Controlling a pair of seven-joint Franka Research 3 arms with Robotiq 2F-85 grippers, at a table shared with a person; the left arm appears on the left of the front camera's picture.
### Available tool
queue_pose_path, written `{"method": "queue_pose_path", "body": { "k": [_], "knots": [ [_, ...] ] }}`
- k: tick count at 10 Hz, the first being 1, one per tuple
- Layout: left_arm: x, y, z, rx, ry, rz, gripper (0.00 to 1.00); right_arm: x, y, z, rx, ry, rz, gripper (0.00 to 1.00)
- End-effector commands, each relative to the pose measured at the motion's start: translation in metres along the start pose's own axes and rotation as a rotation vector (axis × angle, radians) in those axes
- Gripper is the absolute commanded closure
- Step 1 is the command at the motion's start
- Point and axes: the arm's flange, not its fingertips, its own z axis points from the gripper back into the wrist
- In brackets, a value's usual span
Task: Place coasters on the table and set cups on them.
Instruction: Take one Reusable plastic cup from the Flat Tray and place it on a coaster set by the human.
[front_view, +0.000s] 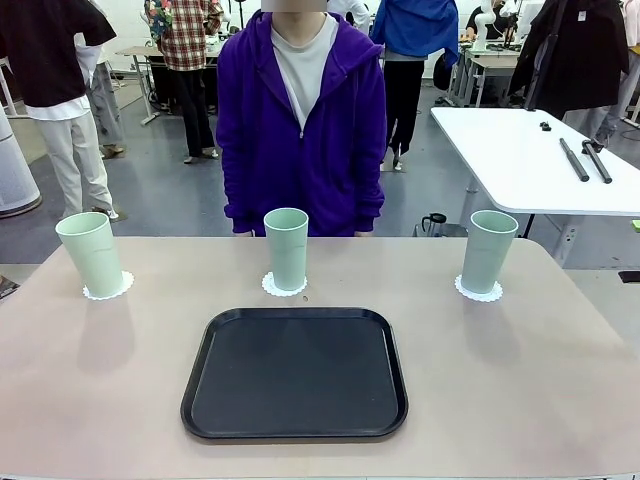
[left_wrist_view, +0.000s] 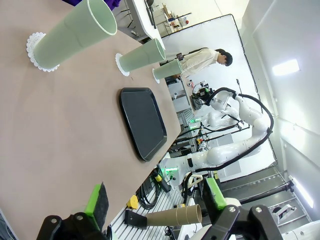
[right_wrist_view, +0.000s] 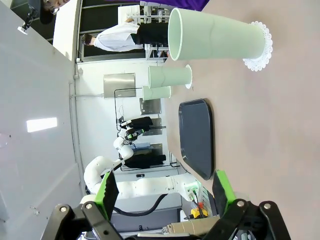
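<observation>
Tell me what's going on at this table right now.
Nothing is being handled at the moment. Three cups stand upright along the far side of the table, each on its own coaster: the left cup, the middle cup and the right cup. A black tray lies bare in the middle. A person in a purple hoodie stands at the far edge. The left tool and right tool are both open, holding nothing, back from the cups.
</observation>
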Motion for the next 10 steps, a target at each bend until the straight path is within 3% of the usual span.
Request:
{"method": "queue_pose_path", "body": {
  "k": [1,10],
  "knots": [
    [-0.0008,-0.0020,0.0013,-0.001,-0.007,-0.006,0.00,-0.0001,0.0018,0.0014,0.004,0.002,0.003,0.00],
    [-0.0008,-0.0020,0.0013,-0.001,-0.007,-0.006,0.00,-0.0001,0.0018,0.0014,0.004,0.002,0.003,0.00]
  ]
}}
